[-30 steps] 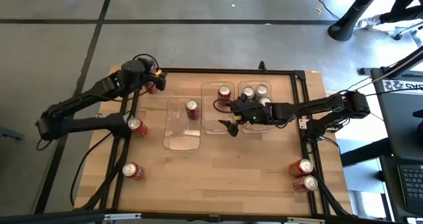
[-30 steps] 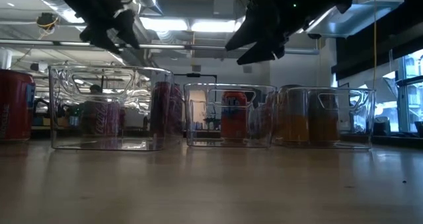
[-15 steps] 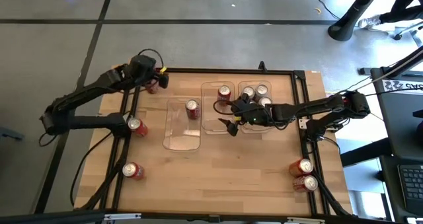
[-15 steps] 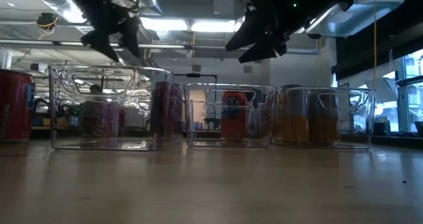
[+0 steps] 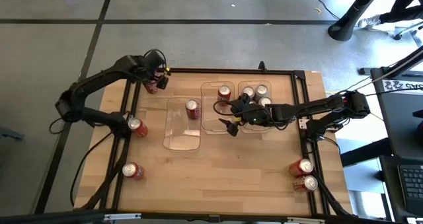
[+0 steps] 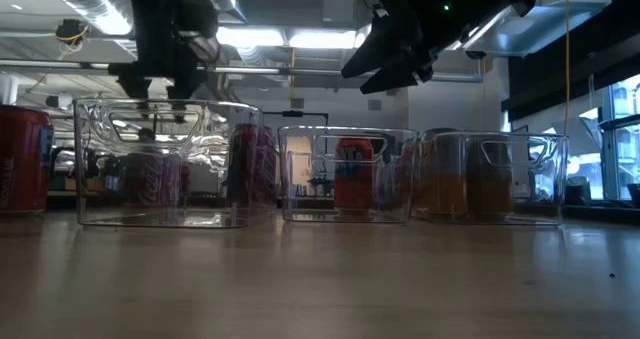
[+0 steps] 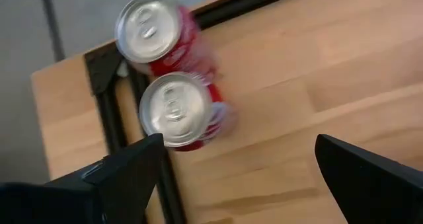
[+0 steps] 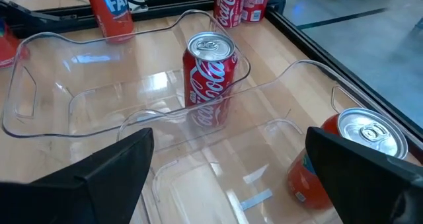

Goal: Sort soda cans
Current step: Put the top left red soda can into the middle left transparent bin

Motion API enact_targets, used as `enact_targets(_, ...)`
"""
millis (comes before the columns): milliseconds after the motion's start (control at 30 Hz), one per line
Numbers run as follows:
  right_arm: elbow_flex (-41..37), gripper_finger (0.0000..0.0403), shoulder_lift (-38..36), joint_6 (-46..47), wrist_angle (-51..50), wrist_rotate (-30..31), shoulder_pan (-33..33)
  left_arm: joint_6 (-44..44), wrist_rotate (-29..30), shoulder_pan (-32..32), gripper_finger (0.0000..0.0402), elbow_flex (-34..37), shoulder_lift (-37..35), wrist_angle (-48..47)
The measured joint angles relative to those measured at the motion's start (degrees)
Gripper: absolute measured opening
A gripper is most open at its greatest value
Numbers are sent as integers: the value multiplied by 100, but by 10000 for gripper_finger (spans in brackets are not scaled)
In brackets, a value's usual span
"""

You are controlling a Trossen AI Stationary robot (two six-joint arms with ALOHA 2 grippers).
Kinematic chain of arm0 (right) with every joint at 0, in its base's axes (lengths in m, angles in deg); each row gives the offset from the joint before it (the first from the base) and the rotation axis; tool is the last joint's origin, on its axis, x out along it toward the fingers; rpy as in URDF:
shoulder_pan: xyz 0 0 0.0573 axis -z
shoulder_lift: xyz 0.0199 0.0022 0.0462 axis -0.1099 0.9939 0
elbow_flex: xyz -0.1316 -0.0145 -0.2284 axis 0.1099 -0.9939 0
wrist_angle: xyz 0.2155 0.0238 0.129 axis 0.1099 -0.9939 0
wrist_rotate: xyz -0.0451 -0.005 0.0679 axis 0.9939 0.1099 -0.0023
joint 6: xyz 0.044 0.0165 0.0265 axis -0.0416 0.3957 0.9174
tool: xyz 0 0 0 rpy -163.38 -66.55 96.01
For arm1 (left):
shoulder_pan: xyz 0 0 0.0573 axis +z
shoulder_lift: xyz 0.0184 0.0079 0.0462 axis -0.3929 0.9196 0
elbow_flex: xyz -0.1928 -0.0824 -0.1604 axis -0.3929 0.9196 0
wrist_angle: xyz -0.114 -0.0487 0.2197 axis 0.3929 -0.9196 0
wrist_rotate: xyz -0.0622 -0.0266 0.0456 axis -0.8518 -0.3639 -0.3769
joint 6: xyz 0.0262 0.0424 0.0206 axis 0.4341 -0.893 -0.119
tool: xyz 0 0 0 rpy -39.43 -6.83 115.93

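Note:
My left gripper [image 5: 156,78] [image 7: 239,143] is open and points down over the table's far-left corner. Two red cans stand upright there, the nearer can [image 7: 175,109] beside the left finger and the farther can [image 7: 150,34] behind it. My right gripper [image 5: 228,127] [image 8: 230,138] hangs open above the middle clear tray [image 5: 210,121]. That tray holds an orange-red can [image 8: 344,159]. The left tray [image 5: 173,135] holds one red can [image 8: 210,77]. The right tray [image 5: 252,126] holds several cans. Both grippers show high in the low view, the left gripper [image 6: 160,77] and the right gripper [image 6: 388,71].
Loose red cans stand on the wood at the left [image 5: 135,125], near left [image 5: 132,171] and near right [image 5: 303,166] [image 5: 308,183]. A black frame rail [image 7: 112,128] runs beside the corner cans. Bare wood lies between the trays and the near edge.
My left arm has moved lower, and its gripper has tipped from a slant to pointing straight down over the two corner cans. My right gripper has stayed over the middle tray.

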Motion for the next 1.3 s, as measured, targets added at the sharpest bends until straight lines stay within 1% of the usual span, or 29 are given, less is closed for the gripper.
enact_targets(200, 0, 392, 0, 0, -4, -2, 0, 12, 459, 338, 381, 43, 145, -107)
enact_targets(400, 0, 392, 2, -5, -7, -16, -2, -149, 482, 611, 381, 43, 190, 89)
enact_targets(633, 0, 392, 92, -59, 12, -19, 0, -223, 451, 789, 381, 43, 342, 162)
enact_targets(767, 3, 392, 178, -53, 33, -22, -2, -293, 151, 870, 381, 43, 506, 187)
enact_targets(833, 4, 392, 205, -54, -49, -28, -2, -303, 127, 929, 381, 43, 613, 192)
enact_targets(1167, 4, 392, 299, -52, -25, -423, -9, -309, 117, 1036, 381, 42, 1155, 291)
enact_targets(1300, 4, 392, 297, -51, -60, -520, -9, -360, 2, 1093, 381, 45, 1363, 270)
